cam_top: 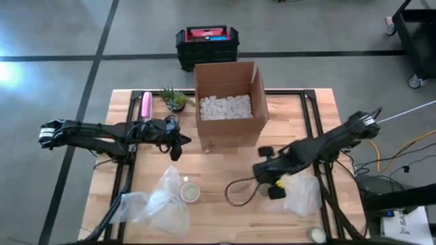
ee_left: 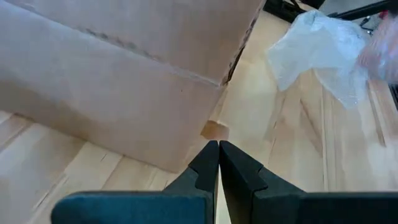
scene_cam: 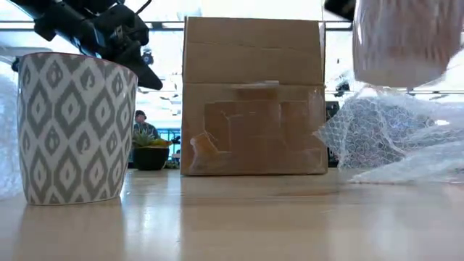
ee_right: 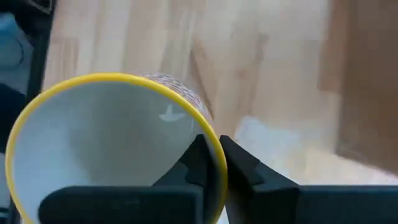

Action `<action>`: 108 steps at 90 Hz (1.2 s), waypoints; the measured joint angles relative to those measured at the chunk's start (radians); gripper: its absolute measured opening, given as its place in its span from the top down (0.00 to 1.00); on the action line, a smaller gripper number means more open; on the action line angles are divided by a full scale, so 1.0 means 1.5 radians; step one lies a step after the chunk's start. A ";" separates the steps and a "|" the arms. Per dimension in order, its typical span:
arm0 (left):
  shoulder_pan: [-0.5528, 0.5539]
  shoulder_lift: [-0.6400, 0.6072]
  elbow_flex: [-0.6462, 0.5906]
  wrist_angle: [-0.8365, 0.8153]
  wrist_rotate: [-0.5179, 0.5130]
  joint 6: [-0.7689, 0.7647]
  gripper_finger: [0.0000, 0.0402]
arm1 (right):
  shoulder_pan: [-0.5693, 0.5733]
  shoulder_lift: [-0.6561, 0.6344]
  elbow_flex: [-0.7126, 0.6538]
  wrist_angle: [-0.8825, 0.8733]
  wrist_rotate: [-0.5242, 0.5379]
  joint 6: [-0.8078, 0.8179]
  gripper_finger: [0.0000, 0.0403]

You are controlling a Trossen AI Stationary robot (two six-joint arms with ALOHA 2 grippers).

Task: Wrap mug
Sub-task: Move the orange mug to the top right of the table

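Bright light, some blur.
I see window light shining behind the box in the low view. The lifted mug looks blurry, and the floor has glare.

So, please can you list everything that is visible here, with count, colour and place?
Cardboard box: 1, brown, open, table's far middle, white packing pieces inside.
Patterned cup: 1, grey-white, near left, beside bubble wrap.
Yellow-rimmed mug: 1, white inside, held above the table's right side.
Bubble wrap: 2 clear sheets, near left and near right.
Potted plant: 1, green, left of box.
Pink object: 1, beside plant.
Crate: 1, black, red top, floor behind table.
Left gripper: shut, empty, by box.
Right gripper: shut on the mug's rim.
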 joint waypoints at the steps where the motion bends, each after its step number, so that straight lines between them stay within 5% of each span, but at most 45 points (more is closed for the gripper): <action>1: 0.000 0.000 0.000 0.000 0.000 0.000 1.00 | -0.003 -0.008 0.000 -0.010 0.010 0.008 0.99; 23: 0.000 0.000 0.000 0.010 0.000 0.000 1.00 | -0.113 -0.110 -0.050 -0.162 0.183 0.144 1.00; 70: -0.001 0.000 0.000 0.015 0.001 -0.016 1.00 | -0.521 -0.138 -0.358 0.060 0.051 -0.077 1.00; 90: -0.003 0.000 0.000 0.016 0.002 -0.018 1.00 | -0.567 -0.138 -0.380 0.091 0.019 -0.105 0.98; 108: -0.003 0.000 0.000 0.016 0.002 -0.018 1.00 | -0.567 -0.137 -0.366 0.078 0.024 -0.108 0.81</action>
